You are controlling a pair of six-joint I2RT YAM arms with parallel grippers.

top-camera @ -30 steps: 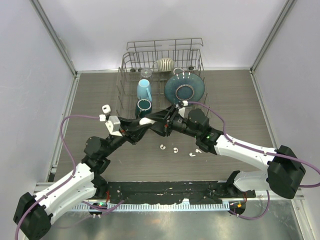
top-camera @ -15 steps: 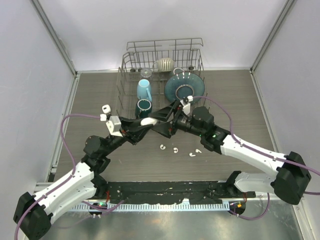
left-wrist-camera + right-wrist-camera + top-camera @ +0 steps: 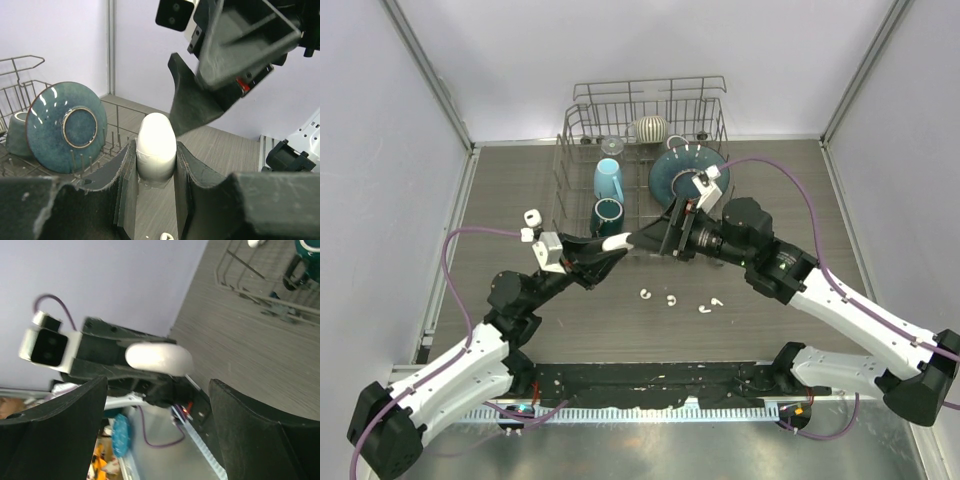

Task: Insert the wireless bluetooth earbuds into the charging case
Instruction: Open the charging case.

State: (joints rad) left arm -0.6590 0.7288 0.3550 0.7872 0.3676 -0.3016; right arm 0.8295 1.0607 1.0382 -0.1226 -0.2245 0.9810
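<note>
The left gripper (image 3: pixel 607 249) clamps the white case (image 3: pixel 156 144); the right gripper (image 3: pixel 655 228), released, hangs beside it. The earbuds (image 3: pixel 672 299) lie on the table (image 3: pixel 800 200); the case likely needs opening next.

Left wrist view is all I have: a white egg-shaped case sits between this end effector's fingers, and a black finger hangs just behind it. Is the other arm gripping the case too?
Observer: No. The right wrist view shows the right end effector wide open, with the white egg-shaped plastic case out beyond its fingers. Only the left end effector clamps it.
Operator: Where are the earbuds?
Observer: From above, four tiny white hook-shaped plastic earbuds lie loose on the dark wood-grain table, between the case and the arm bases.
Operator: Anything beyond my left edge?
Observer: From above, a light blue cup sits in the grey wire dish rack, left of the round dark teal plate.
</note>
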